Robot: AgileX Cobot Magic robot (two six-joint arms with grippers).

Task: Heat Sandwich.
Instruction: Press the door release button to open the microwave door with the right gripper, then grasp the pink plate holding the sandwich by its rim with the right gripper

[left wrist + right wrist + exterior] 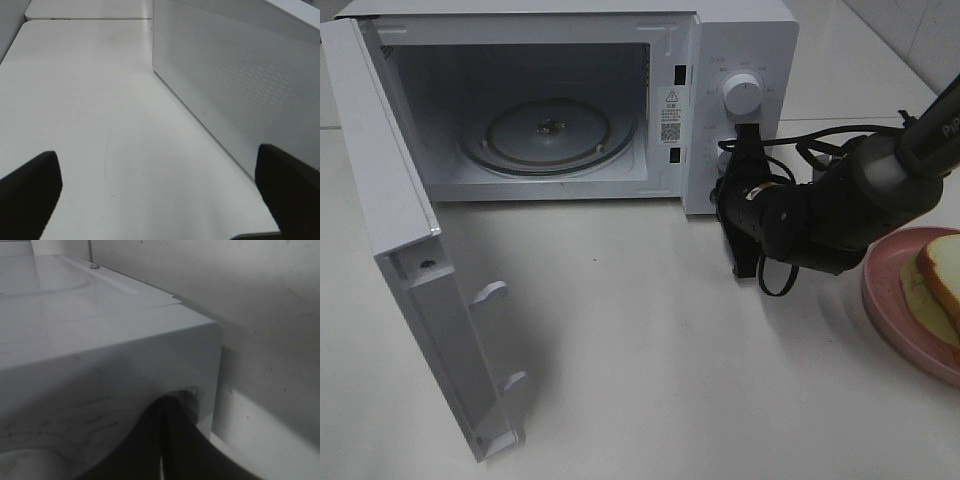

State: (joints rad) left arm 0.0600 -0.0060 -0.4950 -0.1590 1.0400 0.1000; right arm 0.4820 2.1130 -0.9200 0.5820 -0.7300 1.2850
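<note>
"Where does the sandwich (940, 285) lie?"

"On the pink plate (892, 312), right of the microwave (770, 50): white slices, golden crust, pale green between."

"And the pincers?"

"The left gripper (160, 200) gapes empty; the right gripper (165, 412) is pressed closed."

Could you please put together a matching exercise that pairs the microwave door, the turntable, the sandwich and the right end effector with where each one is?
Things
1. white hinged microwave door
2. round glass turntable
3. white-bread sandwich with a pale green layer
4. black right end effector

Places
A. on the round pink plate, at the right edge of the high view
B. at the white control panel, below the round white upper knob
C. swung open to the left
D. inside the microwave cavity

Pairs: 1-C, 2-D, 3-A, 4-B
</note>
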